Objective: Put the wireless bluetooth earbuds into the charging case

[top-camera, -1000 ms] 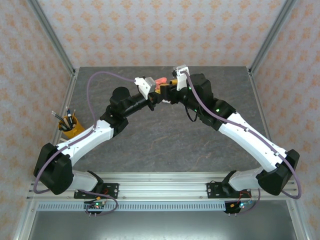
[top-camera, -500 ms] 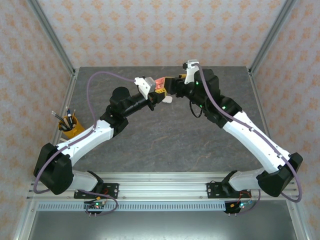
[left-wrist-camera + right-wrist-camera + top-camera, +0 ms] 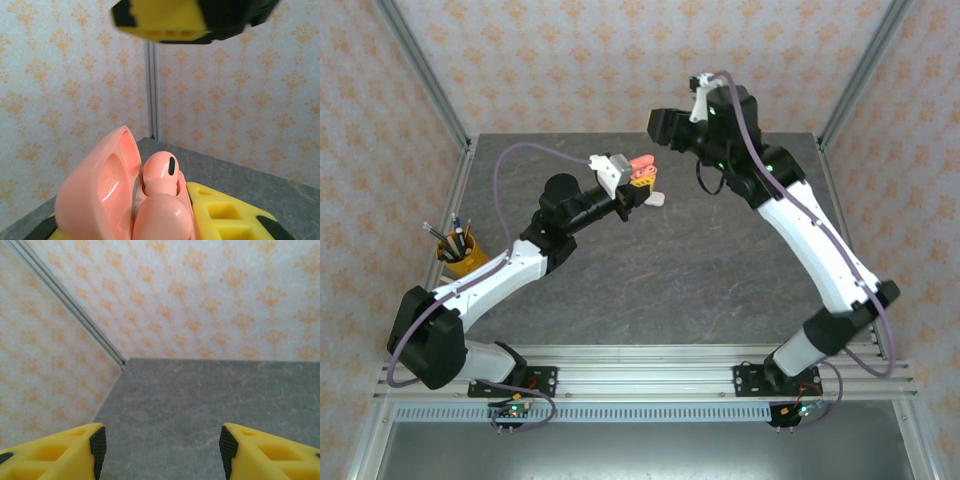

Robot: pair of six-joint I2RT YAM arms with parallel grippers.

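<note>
Two pink earbuds (image 3: 160,172) plainly visible, one open pink case (image 3: 95,200).
Your left gripper (image 3: 640,178) clamps the pink case, earbuds seated inside; your right gripper (image 3: 162,440) stands open, well apart.

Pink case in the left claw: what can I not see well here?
- Left wrist view: the pink case is cut off at the lower edge and blurred.
- Same view: the nearer pink earbud partly hides the second earbud behind it.
- Top view: the case is tiny and partly under the left claw; the white thing beside it is too small to name.
</note>
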